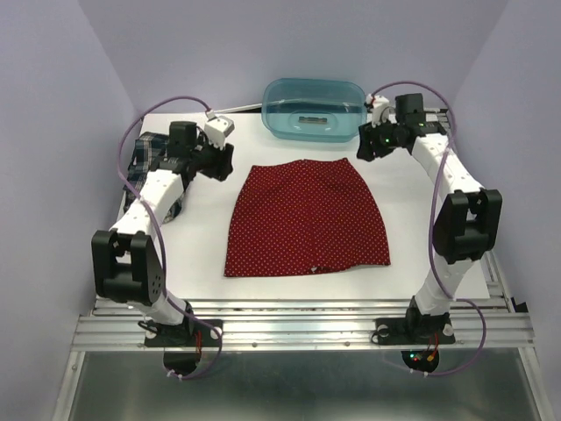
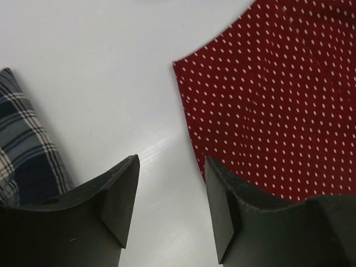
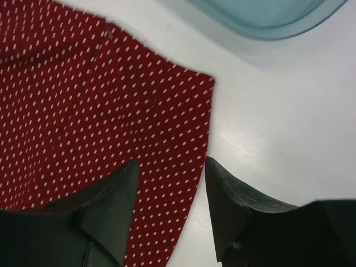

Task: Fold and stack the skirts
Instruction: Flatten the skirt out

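The red skirt (image 1: 307, 219) with small white dots lies spread flat in the middle of the white desk (image 1: 421, 237), its narrower edge toward the far side and its wider hem toward the arm bases. The plaid skirt (image 1: 145, 162), dark blue with white and tan stripes, sits bunched at the desk's left edge, partly hidden behind the left arm and well apart from the red one. A see-through teal tub (image 1: 280, 123) stands at the far edge, just beyond the red skirt. A small pale rectangle shows through its bottom, too small to read. The left pincer (image 1: 221, 162) hangs by the red skirt's far left corner. In the left wrist view its jaws stand apart around nothing, this pincer (image 2: 172, 167) over bare desk (image 2: 100, 72), with the red skirt (image 2: 278, 100) to one side and the plaid skirt (image 2: 22, 150) to the other. The right pincer (image 1: 366, 145) hangs near the skirt's far right corner, beside the tub. In the right wrist view that pincer (image 3: 171, 167) is also parted and grips nothing. One finger is over the red skirt (image 3: 83, 111) and the other over the desk (image 3: 278, 122), and the tub (image 3: 267, 16) is at the top.
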`<state>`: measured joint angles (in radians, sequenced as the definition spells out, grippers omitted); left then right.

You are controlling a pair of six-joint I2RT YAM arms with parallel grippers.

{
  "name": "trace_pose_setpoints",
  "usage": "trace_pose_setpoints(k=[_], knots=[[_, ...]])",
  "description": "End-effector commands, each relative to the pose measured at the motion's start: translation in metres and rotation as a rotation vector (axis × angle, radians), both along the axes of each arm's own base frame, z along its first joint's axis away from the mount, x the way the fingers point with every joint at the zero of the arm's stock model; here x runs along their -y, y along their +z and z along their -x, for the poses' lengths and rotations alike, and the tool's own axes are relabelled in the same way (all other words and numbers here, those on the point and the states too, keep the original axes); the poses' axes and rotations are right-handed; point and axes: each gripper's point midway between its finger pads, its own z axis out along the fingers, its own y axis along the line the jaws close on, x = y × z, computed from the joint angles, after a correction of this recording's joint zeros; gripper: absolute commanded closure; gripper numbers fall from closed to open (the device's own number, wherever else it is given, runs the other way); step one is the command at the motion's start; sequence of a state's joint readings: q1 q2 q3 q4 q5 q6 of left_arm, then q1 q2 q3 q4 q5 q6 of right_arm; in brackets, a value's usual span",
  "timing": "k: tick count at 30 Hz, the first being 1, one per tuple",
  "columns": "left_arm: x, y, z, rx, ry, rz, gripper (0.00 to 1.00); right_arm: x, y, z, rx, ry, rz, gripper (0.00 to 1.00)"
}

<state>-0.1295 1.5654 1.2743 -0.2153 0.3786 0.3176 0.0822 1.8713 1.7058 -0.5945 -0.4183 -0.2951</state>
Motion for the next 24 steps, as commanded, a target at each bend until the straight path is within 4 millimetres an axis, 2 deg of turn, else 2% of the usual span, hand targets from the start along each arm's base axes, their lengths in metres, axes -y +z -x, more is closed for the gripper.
trace_pose_setpoints(k=[1, 3, 5, 6, 11, 13, 14, 16, 17, 18, 19, 20, 21, 22, 23, 24], knots=[[0.018, -0.029, 0.054, -0.113, -0.176, -0.020, 0.40, -0.026, -0.062, 0.075, -0.274, 0.192, 0.017, 0.45], [0.023, -0.045, 0.074, -0.180, -0.222, -0.040, 0.41, -0.034, -0.087, 0.095, -0.358, 0.237, 0.063, 0.48], [0.026, -0.056, 0.085, -0.219, -0.264, -0.057, 0.41, -0.037, -0.115, 0.112, -0.438, 0.257, 0.114, 0.49], [0.026, -0.067, 0.093, -0.265, -0.285, -0.068, 0.42, -0.032, -0.128, 0.119, -0.478, 0.260, 0.136, 0.49], [0.024, -0.093, 0.107, -0.375, -0.312, -0.103, 0.44, -0.026, -0.157, 0.143, -0.540, 0.298, 0.257, 0.50], [0.024, -0.109, 0.109, -0.446, -0.309, -0.106, 0.44, -0.023, -0.172, 0.164, -0.590, 0.333, 0.329, 0.50], [0.025, -0.124, 0.110, -0.499, -0.306, -0.107, 0.44, -0.018, -0.182, 0.179, -0.629, 0.344, 0.371, 0.50], [0.026, -0.133, 0.105, -0.542, -0.293, -0.099, 0.45, -0.026, -0.191, 0.203, -0.673, 0.398, 0.421, 0.50], [0.026, -0.149, 0.106, -0.597, -0.288, -0.101, 0.46, -0.030, -0.194, 0.216, -0.700, 0.425, 0.434, 0.50], [0.029, -0.149, 0.095, -0.595, -0.269, -0.091, 0.46, -0.031, -0.198, 0.237, -0.756, 0.457, 0.447, 0.50], [0.029, -0.153, 0.087, -0.594, -0.264, -0.098, 0.47, -0.038, -0.198, 0.248, -0.774, 0.485, 0.444, 0.50], [0.029, -0.157, 0.081, -0.606, -0.244, -0.102, 0.47, -0.051, -0.197, 0.263, -0.785, 0.538, 0.449, 0.50], [0.029, -0.173, 0.076, -0.644, -0.229, -0.113, 0.47, -0.063, -0.195, 0.275, -0.809, 0.562, 0.414, 0.49], [0.032, -0.166, 0.054, -0.605, -0.213, -0.119, 0.47, -0.071, -0.192, 0.285, -0.830, 0.586, 0.400, 0.49], [0.030, -0.184, 0.046, -0.637, -0.187, -0.142, 0.48, -0.088, -0.187, 0.296, -0.855, 0.617, 0.360, 0.49], [0.035, -0.173, 0.019, -0.585, -0.175, -0.144, 0.48, -0.096, -0.183, 0.302, -0.875, 0.627, 0.333, 0.48]])
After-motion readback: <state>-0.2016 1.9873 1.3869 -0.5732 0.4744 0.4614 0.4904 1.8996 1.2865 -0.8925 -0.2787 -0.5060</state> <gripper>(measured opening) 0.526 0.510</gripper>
